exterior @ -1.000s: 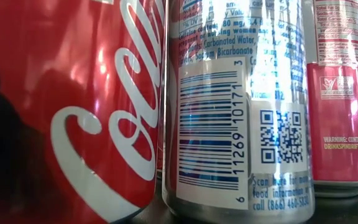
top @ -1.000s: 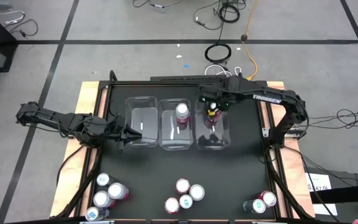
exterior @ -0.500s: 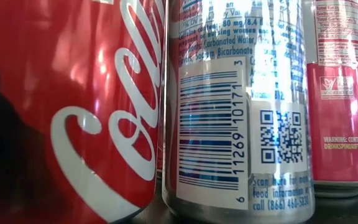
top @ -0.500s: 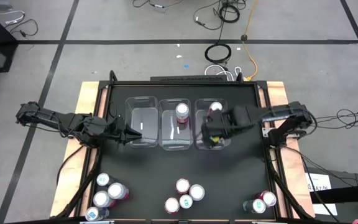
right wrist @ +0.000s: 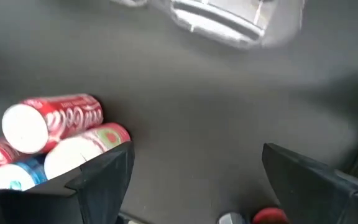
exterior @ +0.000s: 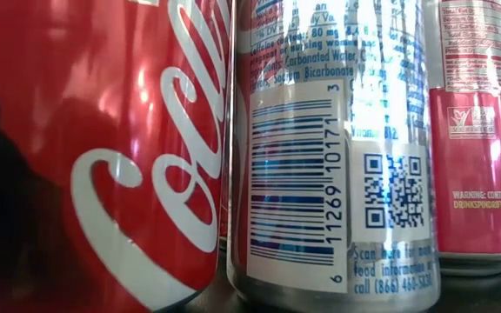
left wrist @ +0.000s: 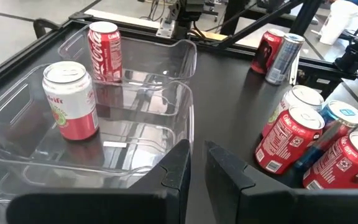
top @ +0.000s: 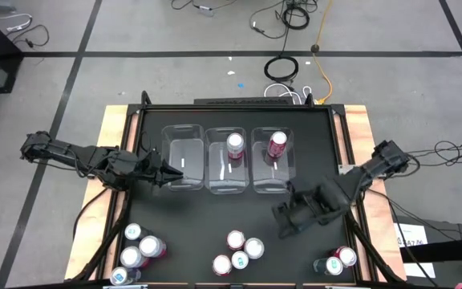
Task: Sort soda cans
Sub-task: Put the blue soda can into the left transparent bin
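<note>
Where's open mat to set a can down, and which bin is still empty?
The leftmost clear plastic bin is empty. The middle bin holds a pink-and-white can, the right bin a dark red can. Bare black mat lies between the bins and the front can clusters. The front edge is crowded.

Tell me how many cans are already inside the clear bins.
2. A pink-and-white can stands in the middle bin, and a dark red can stands in the right bin. The left bin holds none.
</note>
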